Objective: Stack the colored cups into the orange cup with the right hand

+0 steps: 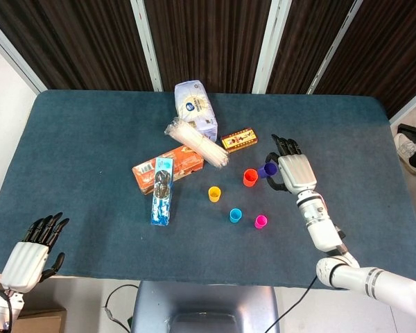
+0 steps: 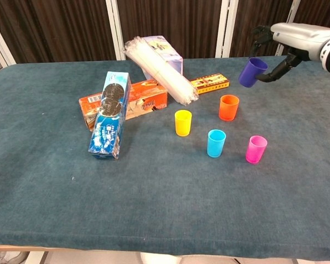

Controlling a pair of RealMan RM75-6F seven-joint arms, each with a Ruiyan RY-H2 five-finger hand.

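My right hand (image 1: 293,172) (image 2: 289,39) grips the purple cup (image 1: 267,170) (image 2: 252,72) and holds it tilted in the air, just up and right of the orange cup (image 1: 250,177) (image 2: 229,107). The orange cup stands upright on the blue table (image 1: 90,152). A yellow cup (image 1: 214,193) (image 2: 182,122), a blue cup (image 1: 235,215) (image 2: 215,143) and a pink cup (image 1: 261,222) (image 2: 256,149) stand upright nearer the front. My left hand (image 1: 33,251) hangs off the front left corner with its fingers apart, holding nothing.
Behind the cups lie a small yellow box (image 1: 239,141) (image 2: 210,83), a sleeve of clear cups (image 1: 196,143) (image 2: 159,69), a white-and-blue bag (image 1: 196,106), an orange biscuit box (image 1: 168,168) (image 2: 124,102) and a blue cookie packet (image 1: 162,191) (image 2: 110,114).
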